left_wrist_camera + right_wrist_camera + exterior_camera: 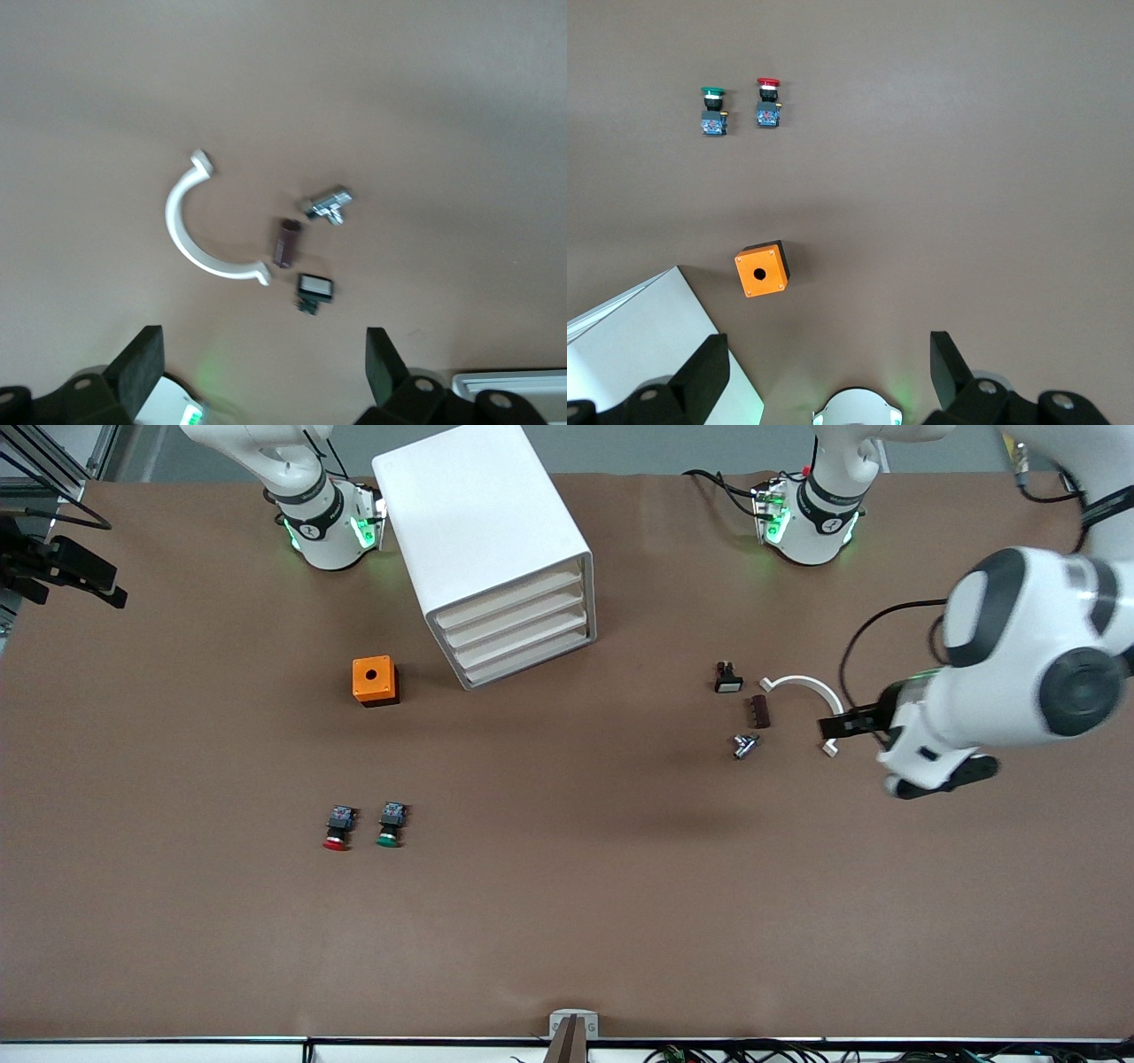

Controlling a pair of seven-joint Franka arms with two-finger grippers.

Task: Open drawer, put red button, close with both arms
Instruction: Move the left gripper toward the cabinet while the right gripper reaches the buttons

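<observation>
White cabinet (478,514) sits at 12 o'clock on the table (567,921) in the front view, all four drawer fronts flush. The drawer (518,625), second from top, is shut, so we judge the task at step one: nothing opened yet, nothing picked.

Red button (337,828) lies on its side on the table at roughly 7 o'clock from the cabinet and 6 o'clock from the orange box (374,680). It is just beside the green button (391,825), not touching it, and on the side toward the right arm's end.

Left gripper (261,341) hangs released, fingers spread, empty. It is over the table at about 3 o'clock from the cabinet, close to the white curved clamp (806,686) and the small loose parts (753,713).

Right gripper (828,345) is also spread wide and holds nothing. It is high over its own base end, looking down on the orange box, a cabinet corner and both buttons.

Next move, as we read it: one gripper has to reach the front lip of the second drawer and pull it straight out. The fronts are stacked tight, so catching the wrong lip is the risk. The cabinet sits angled, so the pull should follow that angle, toward 5 o'clock. After that the red cap, not the green, gets picked.
</observation>
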